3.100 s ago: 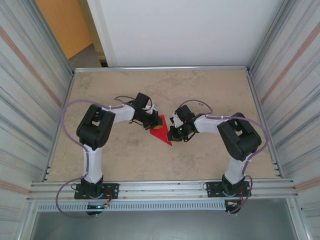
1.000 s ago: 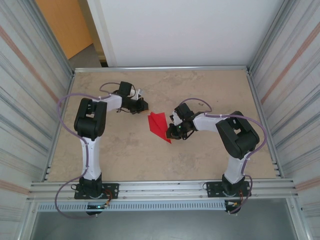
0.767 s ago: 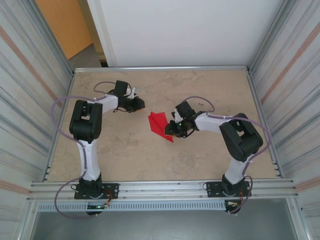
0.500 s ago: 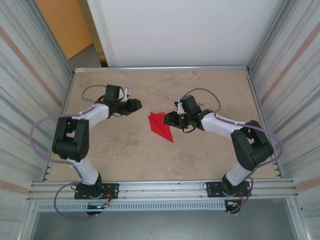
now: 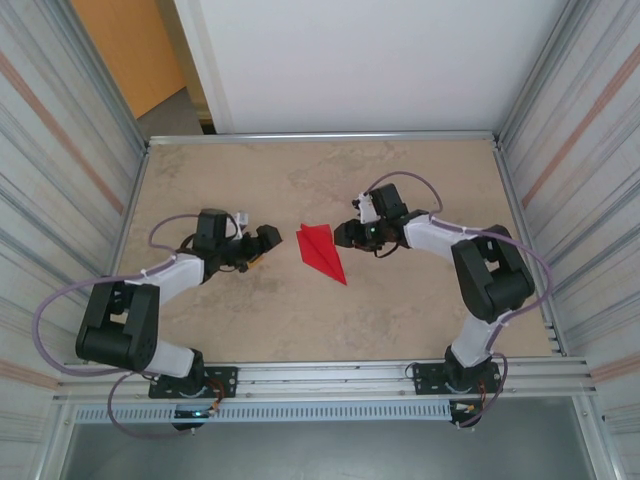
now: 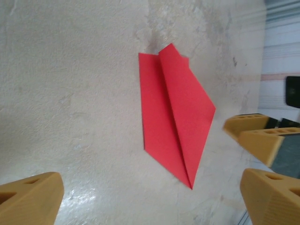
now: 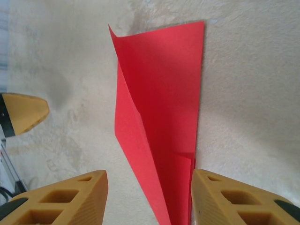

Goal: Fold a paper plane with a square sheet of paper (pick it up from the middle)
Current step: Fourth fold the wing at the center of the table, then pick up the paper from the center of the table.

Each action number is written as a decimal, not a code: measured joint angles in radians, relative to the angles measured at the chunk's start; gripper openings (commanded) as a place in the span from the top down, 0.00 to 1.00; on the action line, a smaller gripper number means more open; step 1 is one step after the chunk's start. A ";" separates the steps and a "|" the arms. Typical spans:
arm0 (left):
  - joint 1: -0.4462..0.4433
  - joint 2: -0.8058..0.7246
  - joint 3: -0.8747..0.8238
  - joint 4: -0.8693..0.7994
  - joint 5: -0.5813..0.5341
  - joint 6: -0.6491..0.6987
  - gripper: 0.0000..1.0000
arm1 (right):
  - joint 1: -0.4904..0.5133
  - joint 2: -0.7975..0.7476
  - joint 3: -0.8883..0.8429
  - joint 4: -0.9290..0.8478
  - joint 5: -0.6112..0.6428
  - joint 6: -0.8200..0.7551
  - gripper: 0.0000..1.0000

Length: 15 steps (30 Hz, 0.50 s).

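Note:
The square sheet of paper now lies folded as a red paper plane [image 5: 320, 255] flat on the middle of the table, with its nose toward the near right. My left gripper [image 5: 262, 243] is to its left, apart from it and open. In the left wrist view its fingers [image 6: 29, 199] stand wide, with the plane [image 6: 176, 112] ahead of them. My right gripper [image 5: 343, 234] is just right of the plane's wide end and is open. In the right wrist view the plane [image 7: 159, 103] runs down between the spread fingers [image 7: 70, 197], one flap slightly raised.
The beige marbled table [image 5: 420, 180] is boxed in by metal rails and corrugated side walls [image 5: 70, 200]. A slotted rail [image 5: 320, 375] with both arm bases runs along the near edge. Purple cables loop from each arm.
The left arm has swung back toward the near left and its gripper has opened wide. The right gripper has opened and drawn off to the plane's right. The plane stays on the table.

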 measured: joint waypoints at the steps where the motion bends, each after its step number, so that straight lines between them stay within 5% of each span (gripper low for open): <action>1: 0.000 -0.007 -0.008 0.014 0.003 -0.006 0.01 | -0.001 0.018 0.019 -0.009 -0.015 -0.020 0.51; 15: -0.044 -0.012 -0.016 0.082 0.031 -0.031 0.02 | -0.008 0.227 0.199 -0.065 -0.146 -0.146 0.74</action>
